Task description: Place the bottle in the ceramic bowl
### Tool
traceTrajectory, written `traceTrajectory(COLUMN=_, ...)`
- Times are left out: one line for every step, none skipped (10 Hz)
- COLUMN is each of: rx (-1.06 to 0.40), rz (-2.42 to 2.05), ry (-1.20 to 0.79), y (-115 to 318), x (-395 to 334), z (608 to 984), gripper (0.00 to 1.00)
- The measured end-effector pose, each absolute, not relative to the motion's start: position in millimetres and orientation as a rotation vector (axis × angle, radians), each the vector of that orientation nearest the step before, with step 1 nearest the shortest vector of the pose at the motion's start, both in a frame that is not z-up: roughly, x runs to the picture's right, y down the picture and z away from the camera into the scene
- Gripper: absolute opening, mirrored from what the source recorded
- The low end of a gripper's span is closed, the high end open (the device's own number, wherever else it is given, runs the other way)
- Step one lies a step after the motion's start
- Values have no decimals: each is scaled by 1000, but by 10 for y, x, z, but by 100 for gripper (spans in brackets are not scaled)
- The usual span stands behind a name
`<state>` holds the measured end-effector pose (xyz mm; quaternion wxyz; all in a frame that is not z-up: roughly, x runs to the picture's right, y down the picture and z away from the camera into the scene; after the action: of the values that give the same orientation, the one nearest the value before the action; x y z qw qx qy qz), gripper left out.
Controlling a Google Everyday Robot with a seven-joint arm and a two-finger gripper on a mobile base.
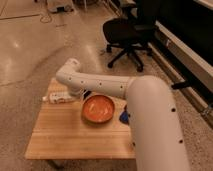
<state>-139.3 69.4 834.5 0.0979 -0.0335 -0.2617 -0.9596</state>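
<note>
Tabletop (65,135): hand (81,94) between bottle (57,98) and bowl (98,109), chair (127,32) behind

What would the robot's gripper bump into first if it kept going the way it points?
Probably the bottle. The gripper points down near the far edge of the wooden table, right at one end of the lying bottle. Depth is unclear, so it might miss the bottle and hit the wood instead.

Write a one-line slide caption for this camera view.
Robot arm reaches across the wooden table, end effector beside the lying bottle, ceramic bowl empty nearby.
</note>
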Motion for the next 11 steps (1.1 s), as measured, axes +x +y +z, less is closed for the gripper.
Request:
traceTrajectory(rx=-96, rz=-2847, ry=-774, y=739, x=-1378, z=8278, gripper=32)
traceTrajectory(rx=-93, rz=-2851, ry=-773, y=740, x=-1398, z=8252, gripper=41)
traceTrajectory(rx=-84, rz=-2855, ry=-769, y=704, x=-1478, z=8239, gripper=50)
traceTrajectory(rx=-80, rz=-2870, ry=-769, y=636, x=-1560, z=8282, gripper=62)
traceTrajectory(rx=-73, rz=-2888, ry=-772, y=563, x=-1593, z=8340, gripper=67)
traceTrajectory(rx=-71, rz=-2905, ry=-776, y=486, x=-1590, z=8419, gripper=69)
traceTrajectory(rx=-70, rz=-2927, ry=-777, y=391, x=-1642, z=8500, gripper=69)
traceTrajectory(rx=-57, rz=-2931, ry=-771, y=340, x=-1728, z=8512, gripper=69)
traceTrajectory(rx=-52, rz=-2935, ry=-765, y=267, x=-1790, z=8516, gripper=69)
traceTrajectory(rx=-47, rz=-2942, ry=-765, y=217, x=-1878, z=8515, gripper=69)
traceTrajectory(rx=-38, rz=-2954, ry=-769, y=220, x=-1961, z=8512, gripper=69)
